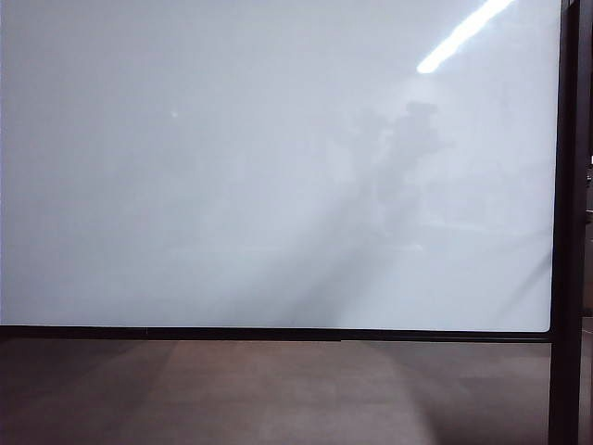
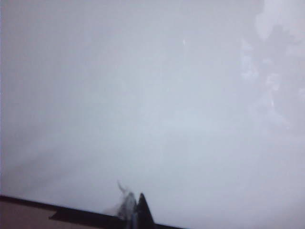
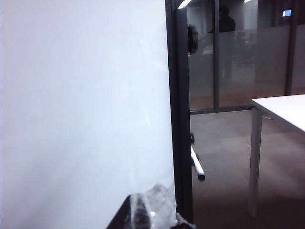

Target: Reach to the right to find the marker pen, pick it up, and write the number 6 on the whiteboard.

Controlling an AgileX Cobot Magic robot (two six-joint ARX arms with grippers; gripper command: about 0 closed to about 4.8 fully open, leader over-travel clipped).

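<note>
The whiteboard (image 1: pixel 278 167) fills nearly the whole exterior view, glossy and blank, with its thin black frame along the lower edge and a dark post (image 1: pixel 561 222) at the right; no number 6 can be seen on it, and neither arm appears in that view. In the right wrist view the marker pen (image 3: pixel 197 164) is seen just right of the post, below mid-frame, slanting downward with a dark end lowest; what holds it there cannot be told. The right end effector (image 3: pixel 152 214) shows only at the bottom edge, partly wrapped in crinkled clear film, and is taken to be fully closed with nothing in it. The left end effector (image 2: pixel 136 212) is glimpsed at the bottom edge of its view, facing the board; whether it is wide or narrow cannot be told. The pen is judged light, stiff and smooth, so slippery; a hold across the middle of its barrel would suit writing.
</note>
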